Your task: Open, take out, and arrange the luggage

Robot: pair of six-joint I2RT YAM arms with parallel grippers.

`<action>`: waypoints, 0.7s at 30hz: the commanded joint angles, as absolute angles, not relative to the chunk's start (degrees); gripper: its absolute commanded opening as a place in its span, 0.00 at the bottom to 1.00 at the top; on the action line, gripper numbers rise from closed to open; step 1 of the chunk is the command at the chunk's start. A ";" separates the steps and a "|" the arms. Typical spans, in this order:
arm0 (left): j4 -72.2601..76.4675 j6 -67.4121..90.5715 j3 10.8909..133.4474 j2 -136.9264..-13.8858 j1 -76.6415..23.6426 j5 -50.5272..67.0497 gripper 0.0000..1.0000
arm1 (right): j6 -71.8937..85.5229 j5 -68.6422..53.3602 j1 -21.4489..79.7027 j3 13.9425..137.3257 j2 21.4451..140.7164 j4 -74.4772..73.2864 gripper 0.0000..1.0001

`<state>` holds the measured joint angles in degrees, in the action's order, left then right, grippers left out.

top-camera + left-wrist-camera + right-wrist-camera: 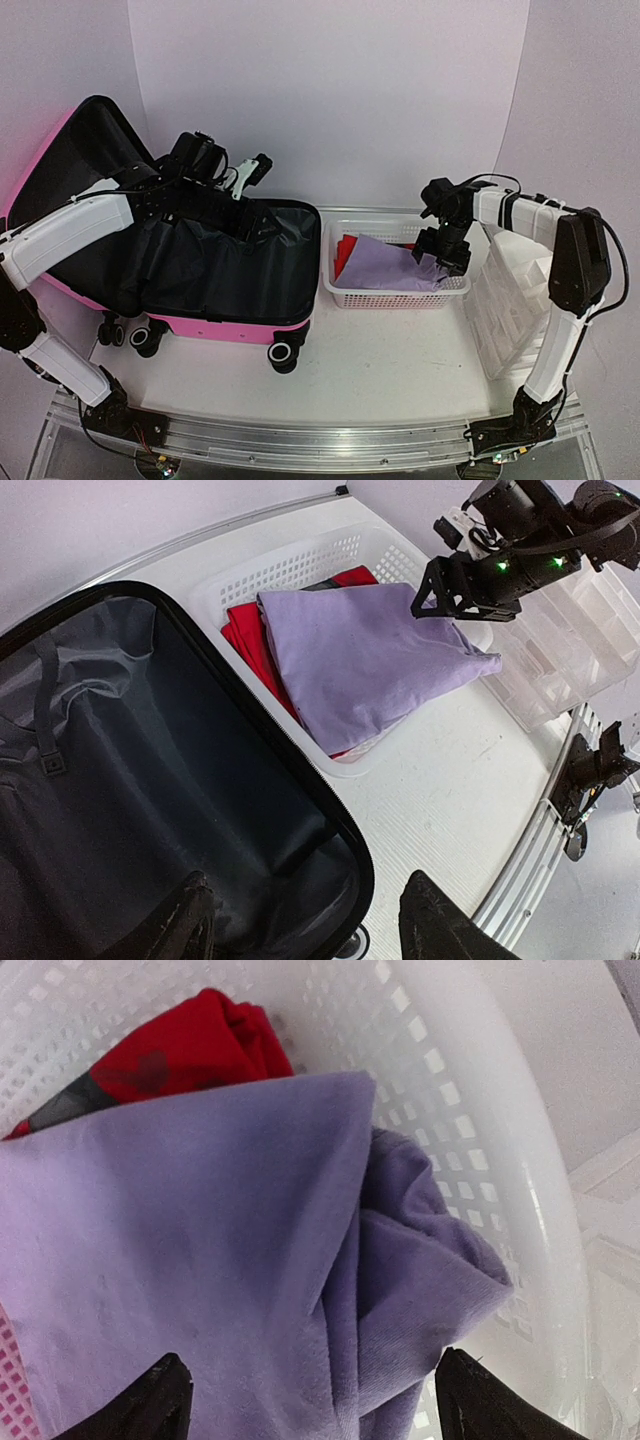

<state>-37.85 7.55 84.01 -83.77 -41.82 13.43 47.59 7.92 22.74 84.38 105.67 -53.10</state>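
Now my hot-pink hard-shell suitcase (215,325) lies open, seemingly emptied, folded lilac cloth (385,265) over red cloth (347,250) in the white mesh basket (395,297), left gripper (305,880) and right gripper (310,1356) agape, empty.

Pink luggage (220,327), black lining (220,270); white basket (395,298); lilac cloth (390,265), red cloth (345,250).

The luggage (200,275) lies left on the surface (400,360), the basket (395,299) just right of it holding one folded cloth (388,266) atop a second cloth (346,252), and the drawer organizer (512,300) right of the basket.
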 commanded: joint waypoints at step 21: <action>-34.60 7.92 83.06 -79.27 -41.57 14.27 0.63 | 61.61 11.00 19.45 80.39 108.57 -42.35 0.81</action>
